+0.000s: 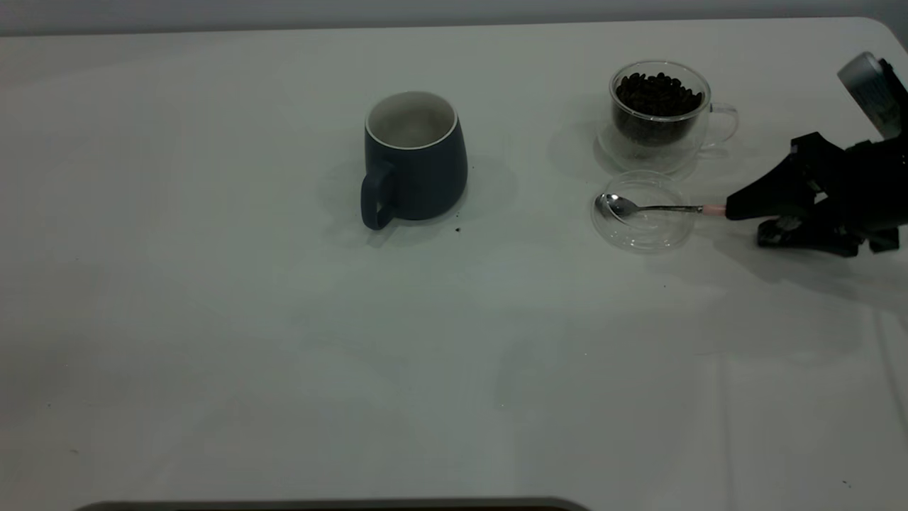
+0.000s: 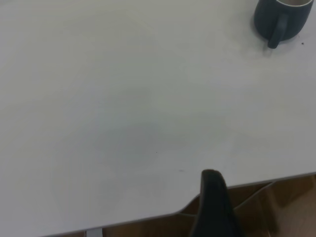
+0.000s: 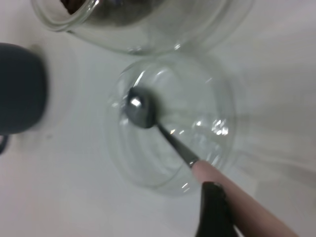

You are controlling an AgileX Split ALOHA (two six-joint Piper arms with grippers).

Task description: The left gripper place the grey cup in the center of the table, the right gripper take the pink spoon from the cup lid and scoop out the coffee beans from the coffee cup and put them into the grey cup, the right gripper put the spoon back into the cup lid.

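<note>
The grey cup (image 1: pixel 415 160) stands upright near the middle of the table (image 1: pixel 213 319), handle toward the camera; it also shows far off as the grey cup (image 2: pixel 284 17). The pink spoon (image 1: pixel 642 208) lies with its bowl in the clear cup lid (image 1: pixel 644 234). Just behind the lid stands the glass coffee cup (image 1: pixel 660 113), full of coffee beans (image 1: pixel 658 92). My right gripper (image 1: pixel 743 223) is low at the spoon's pink handle end, its two fingers apart. One finger (image 3: pixel 213 207) lies against the pink handle (image 3: pixel 232 190). My left gripper (image 2: pixel 212 197) hangs back over the table's edge, holding nothing.
A few dark specks (image 1: pixel 457 229) lie by the grey cup's base. Brown cardboard (image 2: pixel 276 207) shows below the table edge in the left wrist view. The table's rounded corner (image 1: pixel 883 28) is at the back right.
</note>
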